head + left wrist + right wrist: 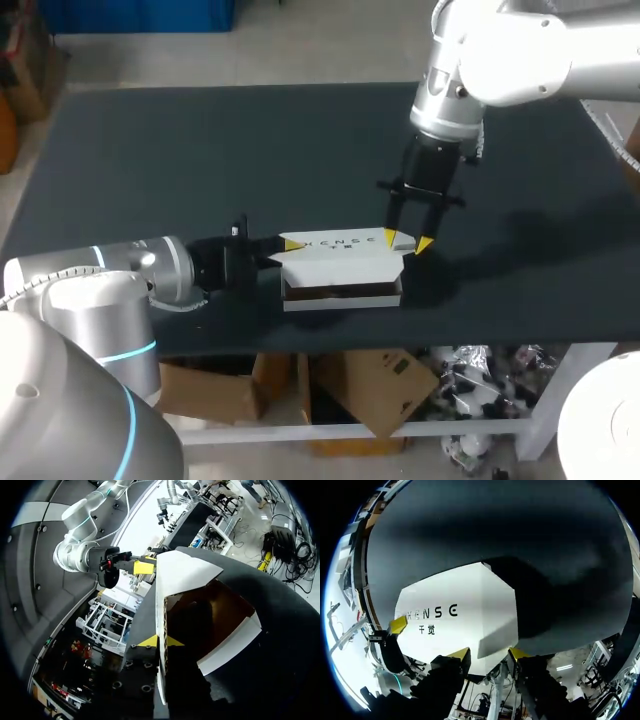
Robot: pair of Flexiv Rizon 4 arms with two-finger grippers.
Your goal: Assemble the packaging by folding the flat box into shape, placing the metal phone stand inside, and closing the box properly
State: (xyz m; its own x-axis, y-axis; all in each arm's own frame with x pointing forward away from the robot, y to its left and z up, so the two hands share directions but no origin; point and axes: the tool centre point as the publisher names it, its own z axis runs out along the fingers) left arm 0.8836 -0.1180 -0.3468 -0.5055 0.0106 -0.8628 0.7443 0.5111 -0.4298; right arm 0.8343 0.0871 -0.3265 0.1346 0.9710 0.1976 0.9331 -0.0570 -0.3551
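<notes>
Clamping the left edge of the white lid (340, 245), my left gripper (289, 244) reaches in from the lower left of the frame, its yellow tips pressed on either side of the thin card. The box (340, 293) sits on the dark bench (200, 150) in the lower middle, its lid partly raised over the brown inside. My right gripper (407, 241) hangs down from the upper right at the lid's right end; its fingers are apart.
</notes>
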